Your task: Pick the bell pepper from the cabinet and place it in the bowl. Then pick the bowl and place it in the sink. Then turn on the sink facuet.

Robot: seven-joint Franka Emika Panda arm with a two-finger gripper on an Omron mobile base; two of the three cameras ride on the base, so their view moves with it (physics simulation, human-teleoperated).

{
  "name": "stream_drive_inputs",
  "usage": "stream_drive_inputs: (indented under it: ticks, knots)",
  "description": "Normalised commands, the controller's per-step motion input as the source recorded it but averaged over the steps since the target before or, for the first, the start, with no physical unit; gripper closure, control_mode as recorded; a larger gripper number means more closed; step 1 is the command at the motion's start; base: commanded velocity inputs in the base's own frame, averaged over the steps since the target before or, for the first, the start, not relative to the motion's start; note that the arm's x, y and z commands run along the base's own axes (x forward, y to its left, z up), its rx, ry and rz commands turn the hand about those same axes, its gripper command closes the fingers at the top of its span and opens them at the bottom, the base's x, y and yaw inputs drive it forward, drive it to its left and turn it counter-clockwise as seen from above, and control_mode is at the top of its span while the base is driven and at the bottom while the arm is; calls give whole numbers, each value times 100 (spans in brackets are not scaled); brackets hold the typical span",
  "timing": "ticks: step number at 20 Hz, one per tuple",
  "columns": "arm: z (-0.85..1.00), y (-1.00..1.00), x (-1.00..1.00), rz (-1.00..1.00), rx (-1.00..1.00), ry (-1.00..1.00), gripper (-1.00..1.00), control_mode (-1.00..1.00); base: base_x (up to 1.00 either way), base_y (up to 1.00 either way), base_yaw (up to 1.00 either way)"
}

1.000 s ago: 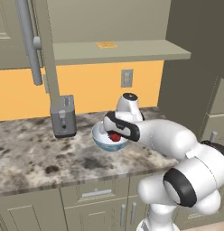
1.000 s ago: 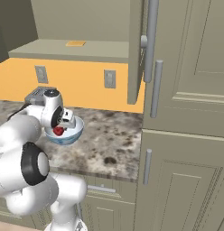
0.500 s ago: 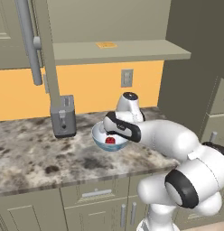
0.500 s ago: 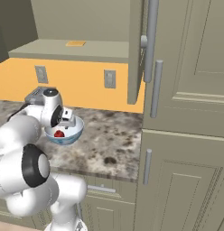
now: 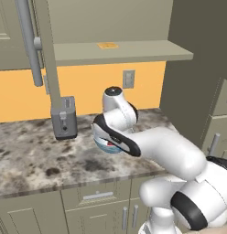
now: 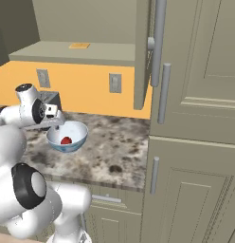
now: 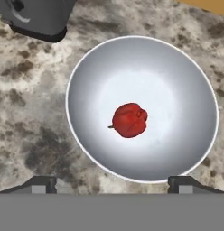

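**Pepper deposited; bowl awaits pickup**

Gripper [image 7: 112, 182] hangs released, jaws wide, empty, above the bowl [image 7: 86, 81]. Bell pepper [image 7: 129, 120] rests loose at the bowl's centre on the speckled counter [image 7: 23, 113]. Beyond stands the toaster [image 7: 39, 18]. Judged: bowl rigid, smooth, breakable; pinch its rim, keep it level.

The arm [image 5: 165, 151] is made of fat, rounded, glossy white segments that read as smooth moulded shells, each one swelling like a bent sausage into the next. Dark, nearly black bands and round caps mark the joints, one band wrapping the forearm at a slant and a black ring circling the big lower joint near the base. At the wrist a white cylinder is topped by a dark disc, and the gripper [image 7: 112, 184] ends in two small dark grey, blocky finger tips [image 7: 40, 184] with flat tops.
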Motion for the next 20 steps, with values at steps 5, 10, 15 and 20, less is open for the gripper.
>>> stream_drive_inputs:
  ticks: [5,10,15,20]
  knots:
    - [-27,18,-39,13,-16,0,-100,-100,0,0,0]
    - [-42,-1,3,9,-4,2,-100,-100,0,0,0]
    - [-42,-5,10,6,0,5,-100,-100,0,0,0]
    - [-33,-9,24,7,0,4,-100,-100,0,0,0]
